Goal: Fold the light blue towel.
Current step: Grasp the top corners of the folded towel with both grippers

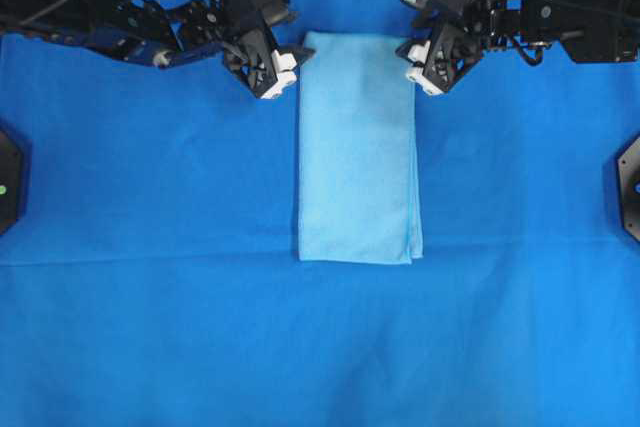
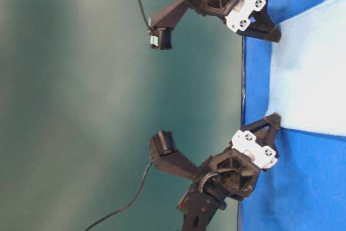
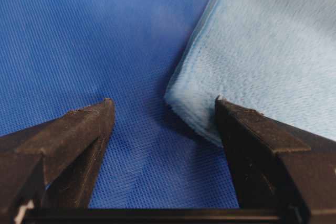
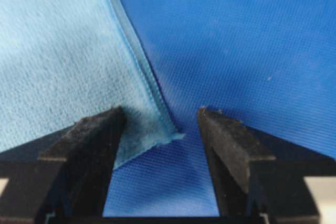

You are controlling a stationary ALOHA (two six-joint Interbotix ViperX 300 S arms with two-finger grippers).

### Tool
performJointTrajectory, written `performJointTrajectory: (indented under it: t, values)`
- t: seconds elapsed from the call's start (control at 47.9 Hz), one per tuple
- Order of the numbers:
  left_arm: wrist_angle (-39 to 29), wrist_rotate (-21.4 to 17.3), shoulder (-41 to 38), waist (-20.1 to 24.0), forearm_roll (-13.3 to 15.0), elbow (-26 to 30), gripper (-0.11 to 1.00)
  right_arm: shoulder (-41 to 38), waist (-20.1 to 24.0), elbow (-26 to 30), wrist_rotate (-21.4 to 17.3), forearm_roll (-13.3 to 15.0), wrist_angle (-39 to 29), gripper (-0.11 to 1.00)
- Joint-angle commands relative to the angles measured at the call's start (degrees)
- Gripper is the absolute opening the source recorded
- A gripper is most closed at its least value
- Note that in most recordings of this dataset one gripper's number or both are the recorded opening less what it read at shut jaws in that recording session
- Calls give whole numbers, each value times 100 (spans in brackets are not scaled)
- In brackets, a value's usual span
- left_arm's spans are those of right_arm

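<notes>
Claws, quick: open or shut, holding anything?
Left claw: open, straddling a corner of the light blue towel, holding nothing.
Right claw: open, straddling another corner.

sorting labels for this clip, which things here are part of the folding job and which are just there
Part of the job:
- light blue towel, already folded into a long strip
- left gripper, open at its far left corner
- right gripper, open at its far right corner

Just there:
- royal-blue table covering

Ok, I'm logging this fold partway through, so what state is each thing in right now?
Light blue towel: already folded into a long strip, lying flat on the table cloth.
Left gripper: open, astride the towel's top left corner, holding nothing.
Right gripper: open, astride the top right corner, holding nothing.
Table cloth: spread flat.
</notes>
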State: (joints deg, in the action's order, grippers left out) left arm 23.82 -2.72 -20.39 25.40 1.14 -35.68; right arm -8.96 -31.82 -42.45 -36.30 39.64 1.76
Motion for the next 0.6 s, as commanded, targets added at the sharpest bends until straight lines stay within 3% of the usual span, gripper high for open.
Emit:
performJointTrajectory:
  t: [0.0,0.083,0.146,0.313,0.355,0.584]
  values:
    - [26,-18,9,0,9,123,72,-35,-44,88,9,18,0,61]
    - [-53,-35,-26,0,0,114,68,-44,-44,53,9,18,18,59]
    - [-105,-62,-18,0,0,114,54,-26,-26,18,9,18,18,54]
    - [-193,-378,-18,0,0,141,11,26,18,-79,-9,18,9,9]
    - [-211,-439,-18,0,0,158,4,53,18,-105,-18,9,0,5]
    - [-431,-668,158,123,9,325,2,360,9,-88,-62,0,-149,5]
